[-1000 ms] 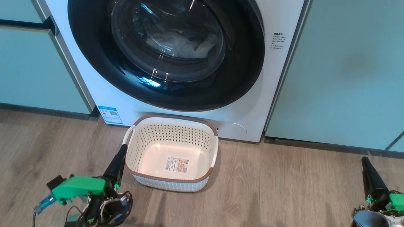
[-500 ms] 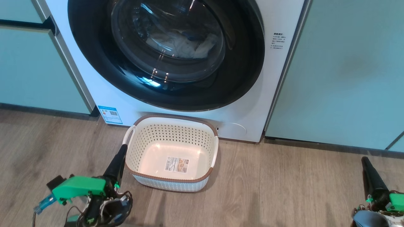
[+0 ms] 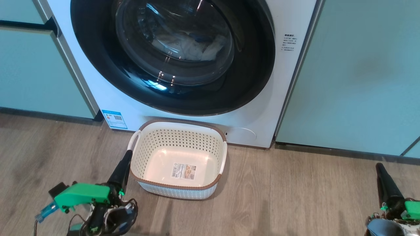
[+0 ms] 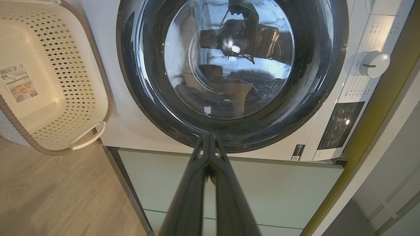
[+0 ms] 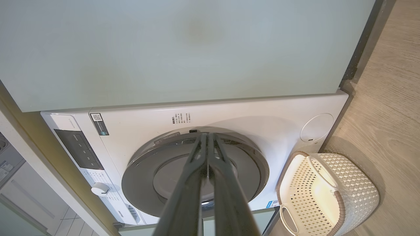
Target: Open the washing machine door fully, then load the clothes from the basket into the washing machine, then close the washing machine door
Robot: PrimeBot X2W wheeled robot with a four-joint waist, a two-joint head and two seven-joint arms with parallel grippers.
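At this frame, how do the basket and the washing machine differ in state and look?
The basket is empty but for a paper label; the washing machine holds the clothes. The basket is open-topped; the washing machine is shut by its glossy black door. Both are pale and stand on the wooden floor.

Left gripper [image 3: 128,154] low at left, jaws closed tip to tip, pointing forward, right gripper [image 3: 380,166] low at right, jaws likewise closed
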